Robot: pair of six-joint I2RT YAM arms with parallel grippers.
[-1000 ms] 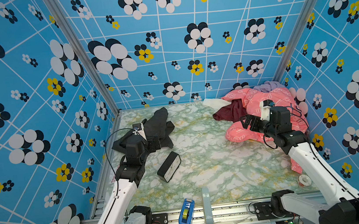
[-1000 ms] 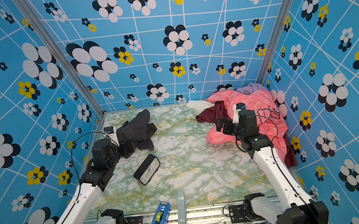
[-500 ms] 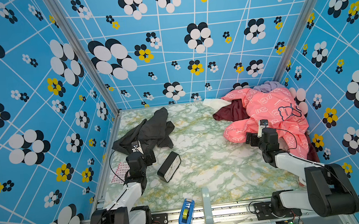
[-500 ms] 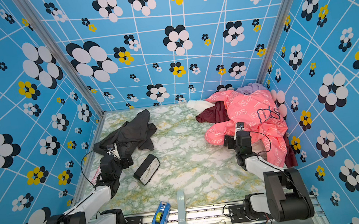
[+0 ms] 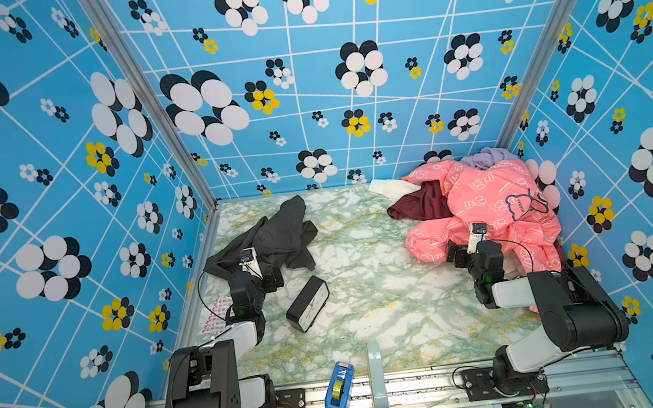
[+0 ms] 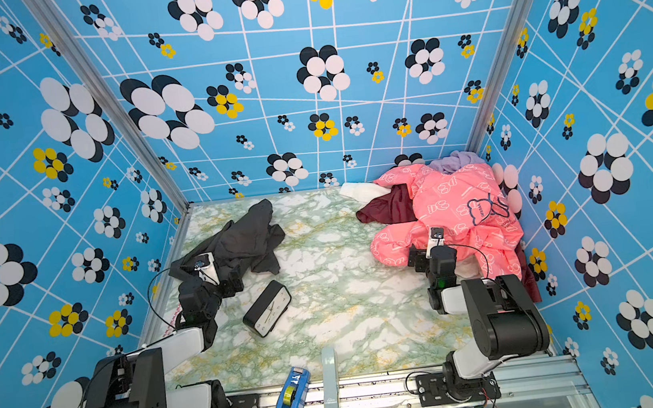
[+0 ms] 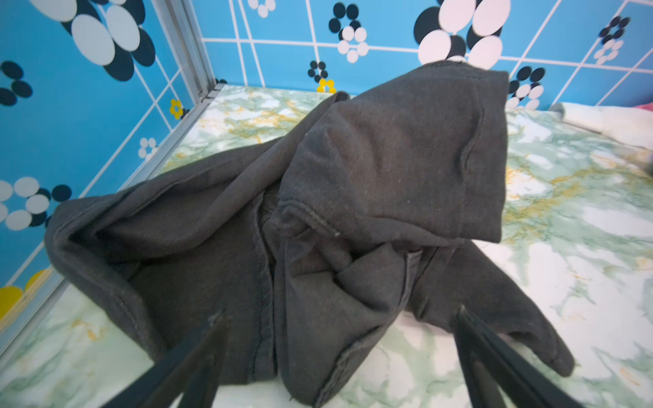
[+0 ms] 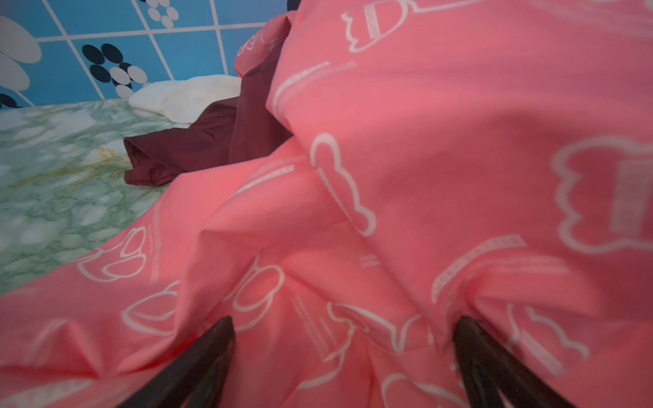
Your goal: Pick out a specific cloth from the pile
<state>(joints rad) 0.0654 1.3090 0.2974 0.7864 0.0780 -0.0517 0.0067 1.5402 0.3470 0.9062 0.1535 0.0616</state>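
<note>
Blue walls [image 5: 303, 90] printed with flowers are enclosing a green-veined marble table [image 5: 368, 292], seen in both top views. Two arms are reaching in from the near rail, each carrying one gripper. At left, the left gripper [image 5: 271, 280] is sitting low over the table with its jaws spread wide, holding nothing. In the left wrist view its fingertips [image 7: 219, 318] are framing the near hem of the charcoal cloth [image 7: 388, 159]; contact cannot be confirmed. That one charcoal cloth [image 5: 278, 235] is lying crumpled on the left half of the table, well apart from the pile. One black clock [image 5: 307, 303] is lying just beside the left arm, and one blue tape dispenser [image 5: 339, 387] is standing at the near rail. At right, the right gripper [image 5: 458, 253] is also spread wide and gripping nothing, its fingertips [image 8: 466, 328] meeting the pink jacket [image 8: 424, 141]. The one pile [image 5: 483, 199] is occupying the far right corner: one pink jacket, one maroon piece [image 5: 417, 205], one white piece [image 5: 385, 185] and one lilac piece [image 5: 486, 155].
</note>
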